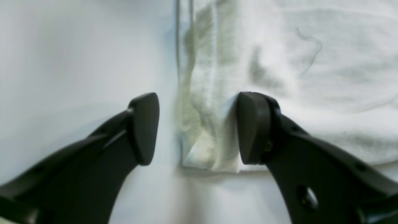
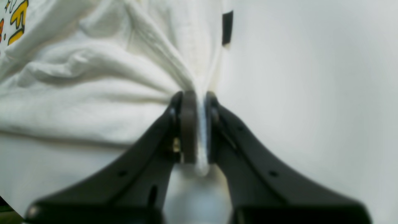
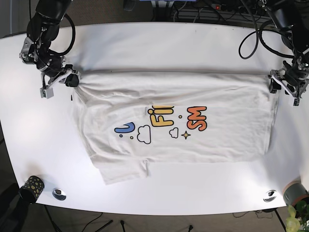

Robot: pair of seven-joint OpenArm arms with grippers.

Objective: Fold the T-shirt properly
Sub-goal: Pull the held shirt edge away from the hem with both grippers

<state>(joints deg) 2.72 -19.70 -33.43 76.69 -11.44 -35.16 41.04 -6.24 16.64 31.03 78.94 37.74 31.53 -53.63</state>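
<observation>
A: Where is the T-shirt (image 3: 174, 128)?
B: Spread print-up on the white table (image 3: 159, 48).
A: And the right gripper (image 2: 197, 130)?
B: At the shirt's far corner, jaws pressed together with a fold of white cloth pinched between them.
A: The left gripper (image 1: 197, 129)?
B: At the opposite far corner, jaws wide apart, straddling the hem without gripping it.

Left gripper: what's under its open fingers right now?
The left gripper is open over the T-shirt corner: a folded hem edge lies between the fingers, with bare white table beside it. What lies beneath the fabric layers is covered.
</observation>
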